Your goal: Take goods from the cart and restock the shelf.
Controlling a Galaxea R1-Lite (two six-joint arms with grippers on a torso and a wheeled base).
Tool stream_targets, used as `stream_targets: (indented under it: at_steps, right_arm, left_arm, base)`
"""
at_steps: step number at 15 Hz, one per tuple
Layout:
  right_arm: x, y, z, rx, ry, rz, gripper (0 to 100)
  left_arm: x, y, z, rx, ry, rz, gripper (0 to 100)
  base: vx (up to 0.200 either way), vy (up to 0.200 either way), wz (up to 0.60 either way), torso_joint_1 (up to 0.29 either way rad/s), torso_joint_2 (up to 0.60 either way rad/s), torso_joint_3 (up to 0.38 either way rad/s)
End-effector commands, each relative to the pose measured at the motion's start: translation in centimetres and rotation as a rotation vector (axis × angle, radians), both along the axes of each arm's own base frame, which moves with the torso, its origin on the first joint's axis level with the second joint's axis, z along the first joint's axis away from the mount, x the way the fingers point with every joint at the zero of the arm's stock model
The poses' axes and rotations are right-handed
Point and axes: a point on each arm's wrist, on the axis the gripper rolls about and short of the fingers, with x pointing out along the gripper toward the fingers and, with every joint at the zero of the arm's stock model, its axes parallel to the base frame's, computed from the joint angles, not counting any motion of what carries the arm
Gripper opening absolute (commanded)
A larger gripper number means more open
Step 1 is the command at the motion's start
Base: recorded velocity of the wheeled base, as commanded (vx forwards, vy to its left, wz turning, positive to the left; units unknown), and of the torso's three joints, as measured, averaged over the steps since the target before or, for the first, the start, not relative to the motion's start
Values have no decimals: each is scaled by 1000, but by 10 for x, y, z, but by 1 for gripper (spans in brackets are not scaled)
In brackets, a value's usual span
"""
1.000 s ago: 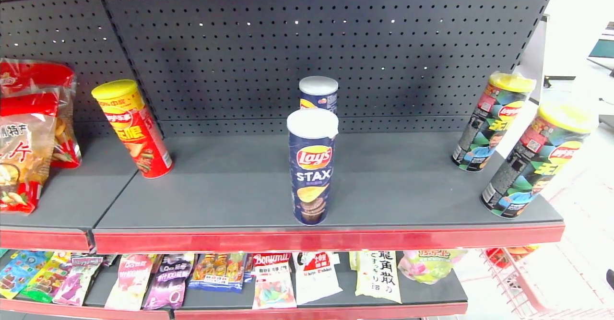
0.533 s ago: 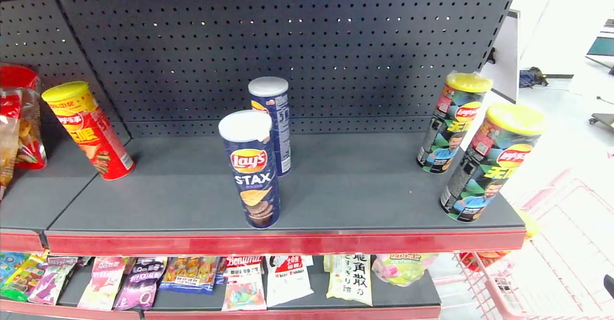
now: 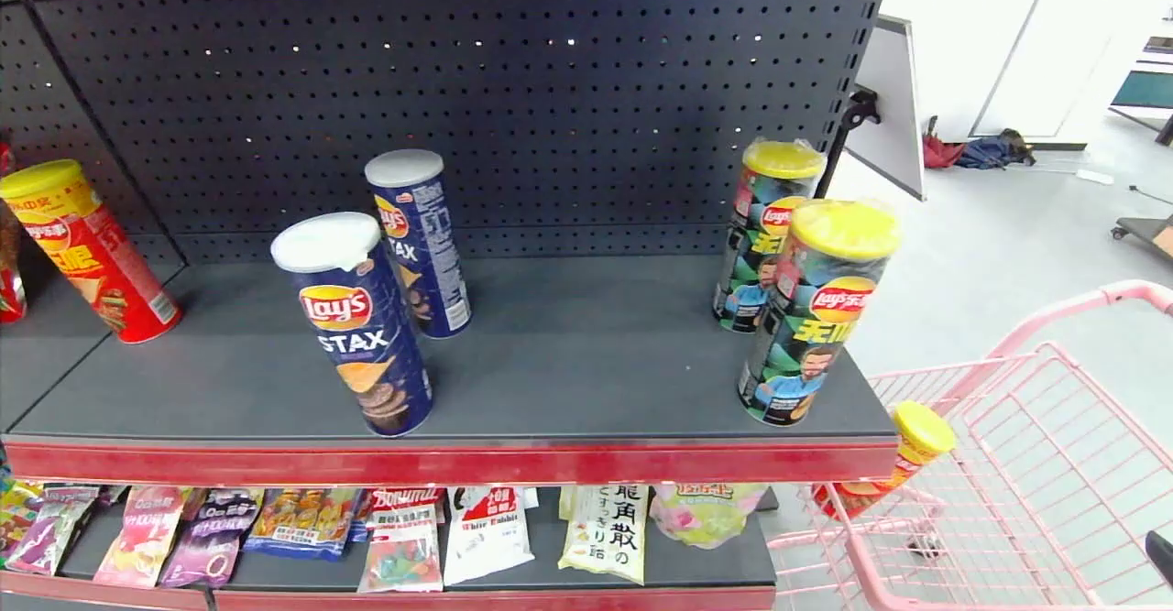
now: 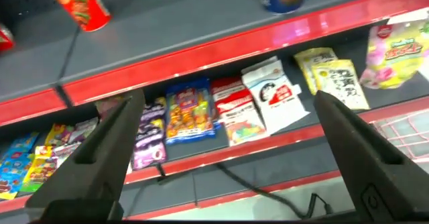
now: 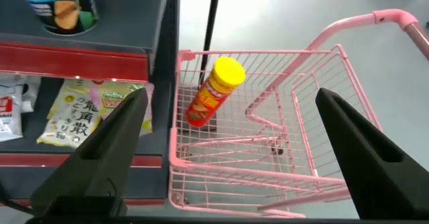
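Ahead of your right gripper (image 5: 231,96), framed between its wide-spread fingers, the red canister (image 5: 213,93) leans in the cart (image 5: 355,24) — seemingly lined up for a grab. Your left gripper (image 4: 229,96) hangs released too, facing the snack bags (image 4: 268,100).

A smooth pale grey floor (image 3: 994,254) meets a bright white wall (image 3: 962,43), at whose foot lies a crumpled red and dark blue fabric heap (image 3: 985,150).
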Motion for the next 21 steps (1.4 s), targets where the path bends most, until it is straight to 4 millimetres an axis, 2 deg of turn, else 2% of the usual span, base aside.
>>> stream_targets:
  at_steps: [1,3,11,17,21]
  right_arm:
    - [0,0,-1,0,6,2,100]
    - [0,0,-2,0,7,2,100]
    - [-2,0,-7,0,10,-1,100]
    - [-9,0,-17,-4,-3,-16,100]
    - [-15,0,-27,-21,-23,-13,100]
  left_arm:
    - [0,0,-3,6,-1,-2,100]
    - [-1,0,-9,9,-3,-5,100]
    - [-1,0,-10,12,-2,-21,100]
    - [0,-1,-11,10,0,-43,100]
    - [1,-2,-15,38,12,-88,100]
  base:
    - [0,0,0,0,0,0]
    - [0,0,0,0,0,0]
    - [0,0,-600,2,5,3]
    - [0,0,0,0,0,0]
    - [0,0,0,-133,338,188]
